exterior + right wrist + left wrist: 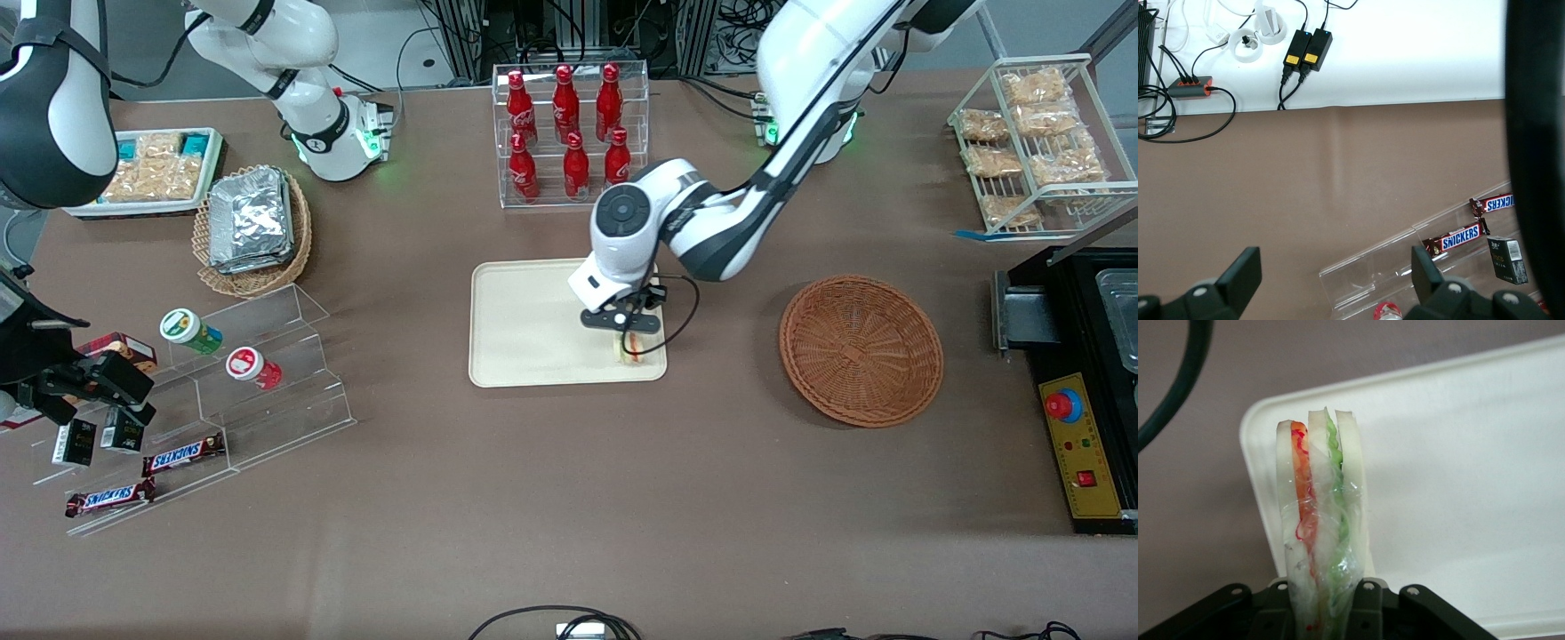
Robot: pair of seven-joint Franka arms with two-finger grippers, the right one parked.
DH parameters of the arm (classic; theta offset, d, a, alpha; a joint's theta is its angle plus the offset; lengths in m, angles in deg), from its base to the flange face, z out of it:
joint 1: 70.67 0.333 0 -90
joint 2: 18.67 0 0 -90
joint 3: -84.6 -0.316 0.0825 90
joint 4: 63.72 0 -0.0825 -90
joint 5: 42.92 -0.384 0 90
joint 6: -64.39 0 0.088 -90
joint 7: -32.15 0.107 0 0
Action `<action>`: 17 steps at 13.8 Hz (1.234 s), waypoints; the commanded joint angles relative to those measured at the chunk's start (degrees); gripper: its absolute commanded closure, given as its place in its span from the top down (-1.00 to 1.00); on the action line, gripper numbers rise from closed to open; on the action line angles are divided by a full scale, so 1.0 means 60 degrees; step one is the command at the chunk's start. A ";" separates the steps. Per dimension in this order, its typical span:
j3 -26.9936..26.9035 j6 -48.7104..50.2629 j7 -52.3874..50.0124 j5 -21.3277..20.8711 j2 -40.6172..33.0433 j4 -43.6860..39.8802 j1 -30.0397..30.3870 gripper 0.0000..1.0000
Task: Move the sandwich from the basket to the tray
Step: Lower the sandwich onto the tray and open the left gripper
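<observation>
Fingers of the left gripper clamp the sandwich upright between them over the tray.

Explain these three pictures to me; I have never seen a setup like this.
Two white robot arms stand at a brown table. One picture looks down from the front; the other two come from cameras on each arm's wrist. The working arm's gripper hangs over a corner of the cream tray, shut on a wrapped sandwich, seen close up from its wrist. The brown basket beside the tray holds nothing. Red bottles, foil packets and chocolate bars also lie around.
</observation>
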 commanded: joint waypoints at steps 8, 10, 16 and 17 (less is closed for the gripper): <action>-0.0062 -0.0232 -0.0722 -0.0988 0.0948 -0.0242 -0.0551 0.32; -0.0062 -0.0203 -0.0722 -0.0989 0.0933 -0.0242 -0.0552 0.63; -0.0077 0.0176 -0.1439 -0.0843 0.0480 -0.0723 -0.0362 0.98; -0.0077 0.0555 -0.1425 -0.0813 0.0435 -0.1044 -0.0231 0.98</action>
